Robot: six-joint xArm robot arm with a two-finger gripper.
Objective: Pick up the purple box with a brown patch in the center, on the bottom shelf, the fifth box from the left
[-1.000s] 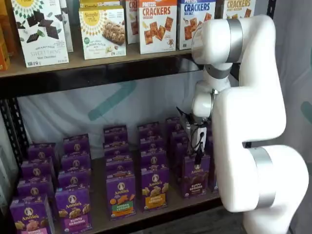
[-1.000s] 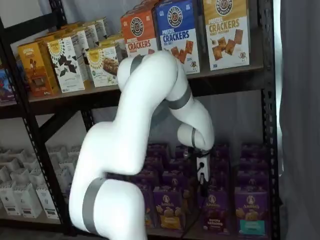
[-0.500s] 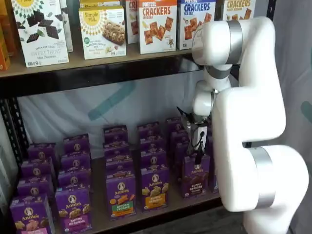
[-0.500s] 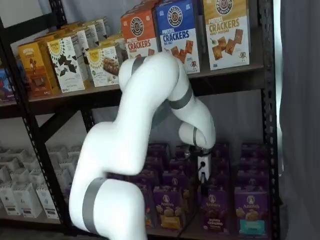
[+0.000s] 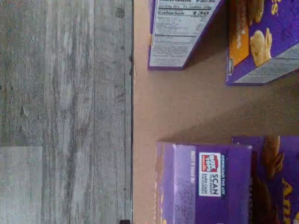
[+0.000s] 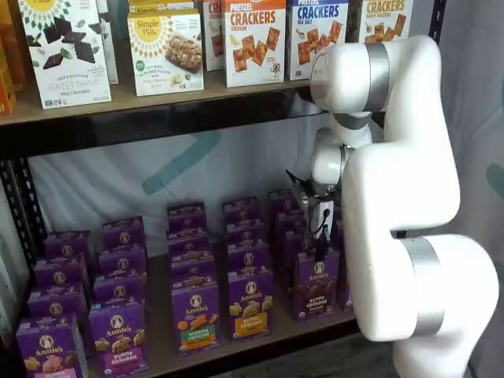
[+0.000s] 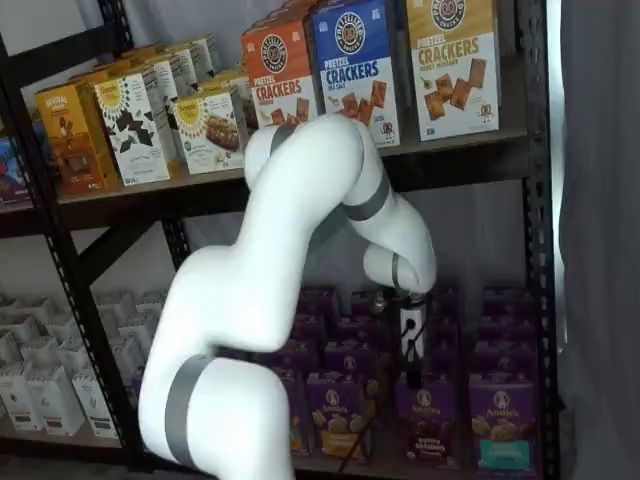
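Note:
The purple box with the dark brown band stands upright in the front row of the bottom shelf, and it also shows in the other shelf view. My gripper hangs just above that box's top with its black fingers pointing down, as both shelf views show. It is open, and nothing is held between the fingers. The wrist view looks down on a purple carton's top flap with a white label. Which carton that is I cannot tell.
An orange-banded purple box stands just left of the brown-banded one, and a teal-banded one stands to its right in a shelf view. More purple cartons fill the rows behind. Orange, blue and yellow cracker boxes line the shelf above. The board's front edge meets grey floor.
The arm's elbow and upper joints have drifted slightly to the right. The gripper stays just above the brown-banded box, shifted only a little.

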